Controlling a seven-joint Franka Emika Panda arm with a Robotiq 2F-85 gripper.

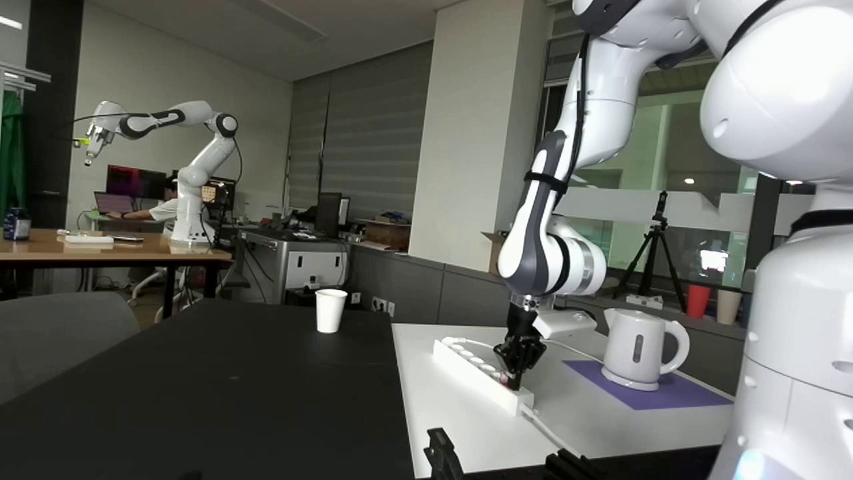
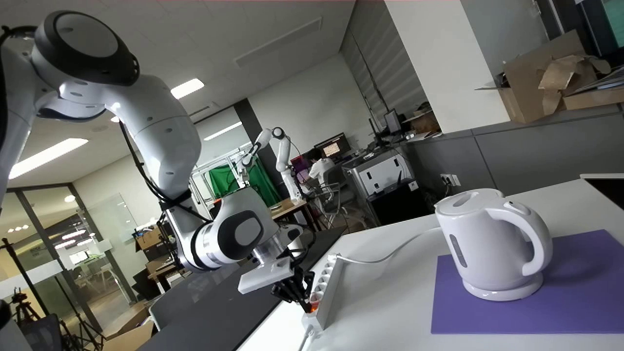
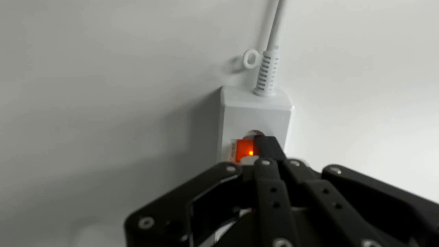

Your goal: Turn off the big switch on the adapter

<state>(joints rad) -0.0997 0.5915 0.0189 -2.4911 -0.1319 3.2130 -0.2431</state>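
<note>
one strip [image 1: 480,382] on white table [image 1: 426,427]; switch [image 3: 244,150] lit, near cord [image 3: 277,25]. gripper [image 3: 270,148] fully closed, empty, at switch edge, contact unclear. strip likely light, stiff, may slide; press switch, steady by long sides.

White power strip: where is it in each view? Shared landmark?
In an exterior view: white power strip low, right of centre.
In an exterior view: white power strip near the bottom, about mid-width.
Wrist view: white power strip near the middle, partly behind the gripper.
Shared landmark: red-orange switch, by the gripper throughout.
</note>
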